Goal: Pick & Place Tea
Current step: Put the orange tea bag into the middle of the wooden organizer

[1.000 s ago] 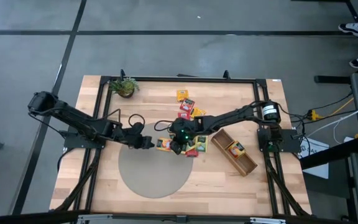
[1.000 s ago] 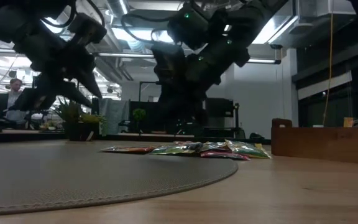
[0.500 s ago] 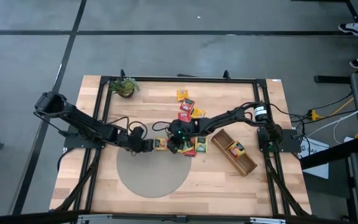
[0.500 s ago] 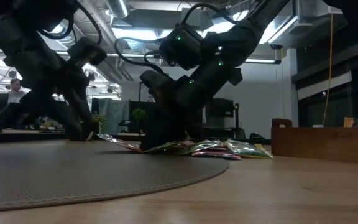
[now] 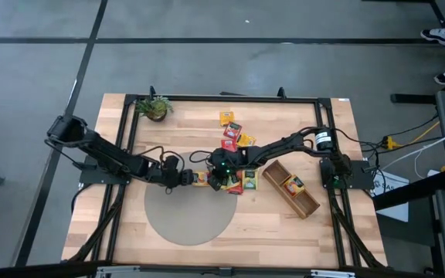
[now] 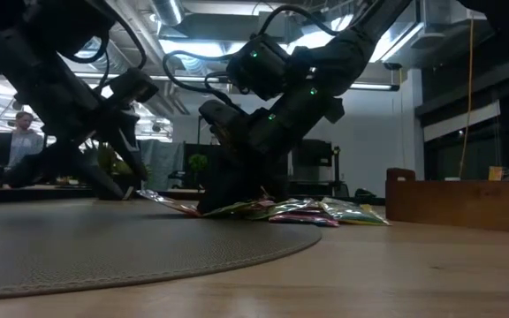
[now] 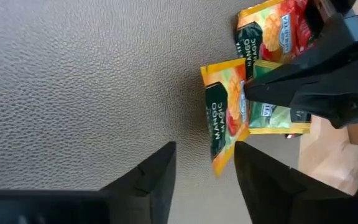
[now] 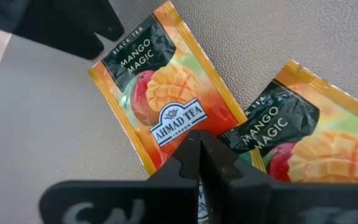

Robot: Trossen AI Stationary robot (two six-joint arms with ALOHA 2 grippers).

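Both arms meet over the cluster of tea sachets just right of centre in the high view, at the edge of the round grey mat (image 5: 188, 216) on the tabletop (image 5: 122, 232). The step in hand looks like freeing one sachet from the pile. The left gripper (image 7: 205, 171) hangs low over the mat with its jaws apart and nothing between them, lined up on the near end of a yellow-orange Mango Magic sachet (image 7: 224, 115). The right gripper (image 8: 199, 146) has its jaws closed together, their tips pressed down on the same sachet (image 8: 166, 96), seemingly pinning it flat and not lifting it. In the left wrist view that sachet's long axis runs up and down the frame, its narrow lower end pointing toward the left jaws; a second Mango Magic sachet (image 8: 303, 140) lies just beside it, overlapping. The next move probably calls for the left jaws to advance over that free end and close, then carry it to the wooden divided tray (image 5: 292, 189), lower right of centre.
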